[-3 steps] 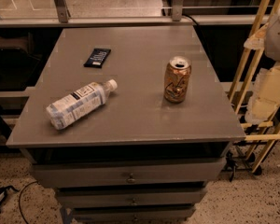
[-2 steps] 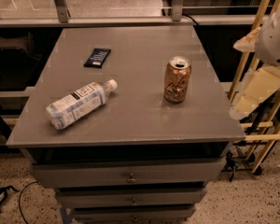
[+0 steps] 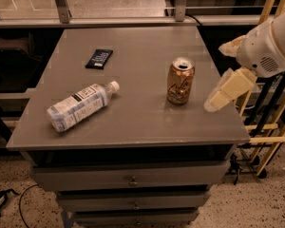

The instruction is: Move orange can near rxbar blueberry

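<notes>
The gripper (image 3: 214,76) has swung in from the right edge of the view toward the table (image 3: 133,129), while the can, bar and bottle lie where they were. It now hangs off the table's right side, just right of the can and not touching it. Its two pale fingers (image 3: 226,90) stand spread apart with nothing between them. The lower one slants down and left across the table's right rim, and the upper one shows only its tip.

The can (image 3: 180,81) stands upright on the right half of the table, its long axis vertical and its silver top and tab facing up. The bar (image 3: 99,58) lies flat on the far left part, well apart from the can. Its long axis runs roughly front to back, with the far end leaning a little right (white lettering up).

The bottle (image 3: 80,106) lies on its side at the near left, between bar and front edge, its cap pointing right and slightly away, roughly toward the can. Drawers (image 3: 133,179) sit below the tabletop
</notes>
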